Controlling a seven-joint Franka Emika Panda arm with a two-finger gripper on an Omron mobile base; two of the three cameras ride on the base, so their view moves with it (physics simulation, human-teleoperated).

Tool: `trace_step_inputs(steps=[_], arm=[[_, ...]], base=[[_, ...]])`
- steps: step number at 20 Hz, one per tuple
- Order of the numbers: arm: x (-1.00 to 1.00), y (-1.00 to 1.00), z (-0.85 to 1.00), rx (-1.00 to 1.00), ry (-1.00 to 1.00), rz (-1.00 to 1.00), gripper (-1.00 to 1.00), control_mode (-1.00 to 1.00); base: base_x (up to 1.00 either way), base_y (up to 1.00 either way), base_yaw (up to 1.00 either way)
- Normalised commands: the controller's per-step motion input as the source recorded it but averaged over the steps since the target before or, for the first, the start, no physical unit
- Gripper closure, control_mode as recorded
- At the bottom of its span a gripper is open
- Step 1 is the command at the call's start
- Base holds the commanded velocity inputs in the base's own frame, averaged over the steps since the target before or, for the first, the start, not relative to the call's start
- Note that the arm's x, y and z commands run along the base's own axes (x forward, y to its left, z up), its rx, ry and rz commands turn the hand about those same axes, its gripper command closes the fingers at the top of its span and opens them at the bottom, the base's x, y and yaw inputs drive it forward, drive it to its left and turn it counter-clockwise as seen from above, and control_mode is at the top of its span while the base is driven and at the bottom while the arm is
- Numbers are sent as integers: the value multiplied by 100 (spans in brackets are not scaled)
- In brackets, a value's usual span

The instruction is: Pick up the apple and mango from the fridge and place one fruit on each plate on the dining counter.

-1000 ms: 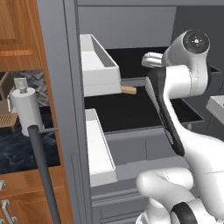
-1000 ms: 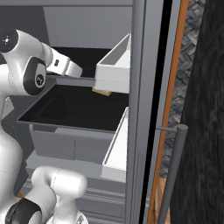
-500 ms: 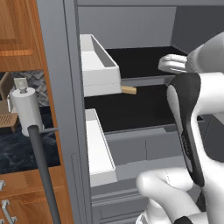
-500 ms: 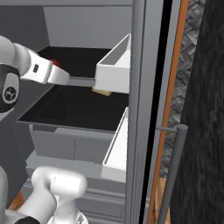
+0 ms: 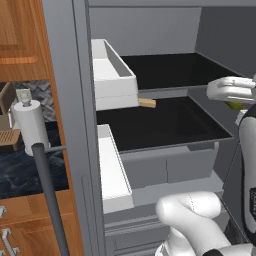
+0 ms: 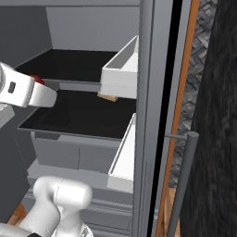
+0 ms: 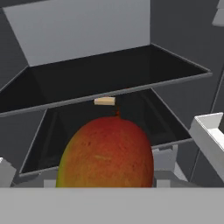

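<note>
We worked from the left of the left base view to the right. At the far left stood the open door of the fridge (image 5: 65, 100), with its long dark handle (image 5: 47, 195) and two white door bins (image 5: 112, 75). A small tan piece (image 5: 147, 103) lay at the back of the dark middle shelf (image 5: 165, 122). At the right edge, in front of that shelf, we saw the white hand with the mango (image 5: 239, 105) showing as a yellow-green sliver beneath it.

In the hand view the mango (image 7: 106, 153) sat low and central, red above and green-yellow at its left flank, directly ahead of the hand. The fingertips themselves were hidden, but we judged the fingers clenched on the fruit.

We judged the step in hand to be the removal of the mango from the fridge. The next move called for drawing the fruit clear of the shelves and door bins, then carrying it to a plate on the dining surface.
</note>
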Motion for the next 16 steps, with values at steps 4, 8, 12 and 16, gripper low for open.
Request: trace_step_inputs(steps=[4, 8, 12, 16], arm=[[-64, 0, 0, 0, 1, 9, 100, -100], [-48, 0, -8, -2, 2, 5, 100, -100], [-38, -1, -16, 0, 0, 0, 100, -100], [-64, -1, -21, 0, 0, 0, 100, -100]], base=[[0, 0, 0], [0, 0, 0], [0, 0, 0], [0, 0, 0]])
